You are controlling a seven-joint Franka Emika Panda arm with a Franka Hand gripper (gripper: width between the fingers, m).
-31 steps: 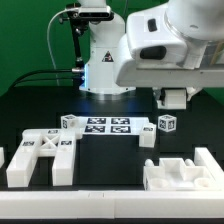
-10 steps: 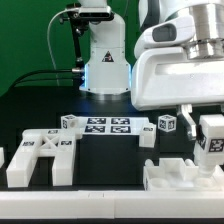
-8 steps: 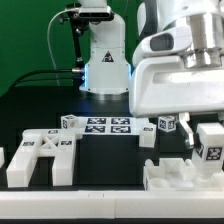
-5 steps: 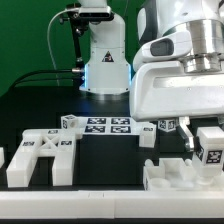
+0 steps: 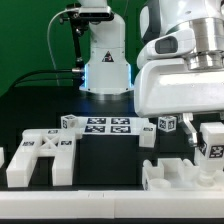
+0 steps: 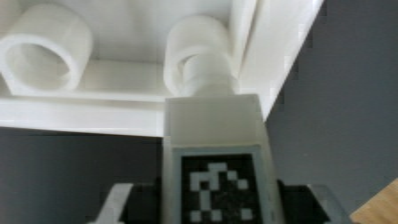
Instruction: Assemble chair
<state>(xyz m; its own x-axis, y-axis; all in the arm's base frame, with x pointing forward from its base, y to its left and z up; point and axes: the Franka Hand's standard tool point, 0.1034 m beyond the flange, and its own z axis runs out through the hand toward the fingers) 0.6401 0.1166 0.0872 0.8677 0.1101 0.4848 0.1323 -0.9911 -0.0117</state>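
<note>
Exterior view: fingers [image 5: 190, 142] clamped on a short tagged leg [image 5: 211, 140], held upright just over the socketed seat block [image 5: 185, 176] at the exterior view's right of the desk [image 5: 110, 160]. Slotted panel [image 5: 40, 158] sits well apart at the exterior view's left, marker board [image 5: 105, 125] behind. Wrist view: leg [image 6: 217, 140] pinched on both sides, tag toward the camera, seat block [image 6: 125, 85] with two round sockets beyond; contact unclear.

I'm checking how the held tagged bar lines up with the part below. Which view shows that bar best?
The wrist view: the tagged bar fills the middle, tag facing the camera, its far end near the part with rounded openings. The exterior view shows the bar small, at that view's right edge.
</note>
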